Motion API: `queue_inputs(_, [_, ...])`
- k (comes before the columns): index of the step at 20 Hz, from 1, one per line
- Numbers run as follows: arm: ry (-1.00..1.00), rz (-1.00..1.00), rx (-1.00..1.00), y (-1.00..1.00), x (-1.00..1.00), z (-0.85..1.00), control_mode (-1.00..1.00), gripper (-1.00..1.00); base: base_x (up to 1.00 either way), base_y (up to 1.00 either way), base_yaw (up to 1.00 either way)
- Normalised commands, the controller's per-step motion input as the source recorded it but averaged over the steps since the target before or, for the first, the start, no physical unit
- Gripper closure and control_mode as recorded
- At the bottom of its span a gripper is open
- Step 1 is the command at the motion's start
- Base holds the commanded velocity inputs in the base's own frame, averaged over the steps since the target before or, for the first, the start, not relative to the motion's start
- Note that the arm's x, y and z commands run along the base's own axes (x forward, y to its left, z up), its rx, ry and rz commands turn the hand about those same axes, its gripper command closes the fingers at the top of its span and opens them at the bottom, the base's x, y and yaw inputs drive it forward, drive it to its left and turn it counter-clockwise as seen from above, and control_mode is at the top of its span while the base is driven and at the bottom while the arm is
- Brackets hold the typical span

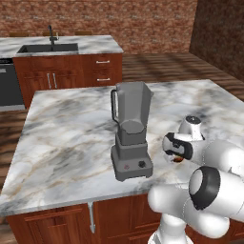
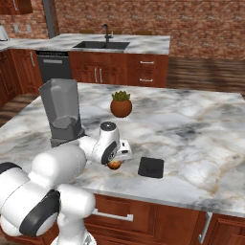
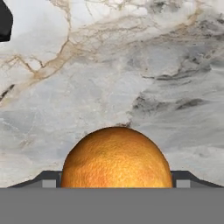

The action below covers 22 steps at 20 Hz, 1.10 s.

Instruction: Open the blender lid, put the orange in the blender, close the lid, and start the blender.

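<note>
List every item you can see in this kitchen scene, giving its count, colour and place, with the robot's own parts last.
blender: one, grey, on the marble island, lid off
blender lid: one, dark charcoal, flat on the island near its front edge
orange: one, orange, on the island between the finger tips
potted plant: one, green in a brown pot, mid-island
sink: one, dark, in the back counter
dishwasher: one, dark, under that counter
gripper: one, white, down over the orange
</note>
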Motion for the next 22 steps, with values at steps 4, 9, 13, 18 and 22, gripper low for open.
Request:
queue_inputs(4, [-0.12, 0.02, 0.00, 0.00, -0.35, 0.90, -1.00, 1.00, 0.00, 0.00, 0.00])
queue_inputs(9, [-0.14, 0.00, 0.00, 0.00, -0.28, 0.98, -1.00, 1.00, 0.00, 0.00, 0.00])
queue_inputs(13, [-0.12, 0.00, 0.00, 0.00, -0.28, 1.00, -1.00, 1.00, 0.00, 0.00, 0.00])
queue_inputs(18, [-0.07, -0.02, 0.00, 0.11, -0.19, 0.98, -1.00, 1.00, 0.00, 0.00, 0.00])
queue_inputs(22, [-0.06, -0.03, 0.00, 0.15, -0.22, 0.94, -1.00, 1.00, 0.00, 0.00, 0.00])
